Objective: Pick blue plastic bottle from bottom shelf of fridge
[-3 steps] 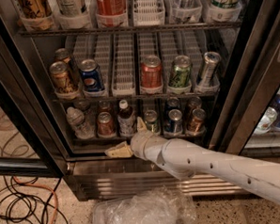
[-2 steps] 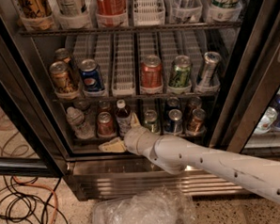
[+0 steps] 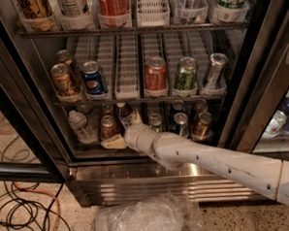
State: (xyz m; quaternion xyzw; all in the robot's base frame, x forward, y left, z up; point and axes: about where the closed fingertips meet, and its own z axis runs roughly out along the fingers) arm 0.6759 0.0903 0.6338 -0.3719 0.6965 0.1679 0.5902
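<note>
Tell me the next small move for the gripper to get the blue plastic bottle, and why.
Probably close the gripper's fingers on the bottle. It sits at the front of the bottom shelf, low before the blue plastic bottle, which leans tilted just behind it beside a reddish can. That would likely bring the bottle's body into its grip.

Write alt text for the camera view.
A white robot arm reaches from lower right into the fridge, its gripper at the bottom shelf, close against the blue plastic bottle. Cans line the racks above, and a clear bottle stands at the bottom shelf's left end.
</note>
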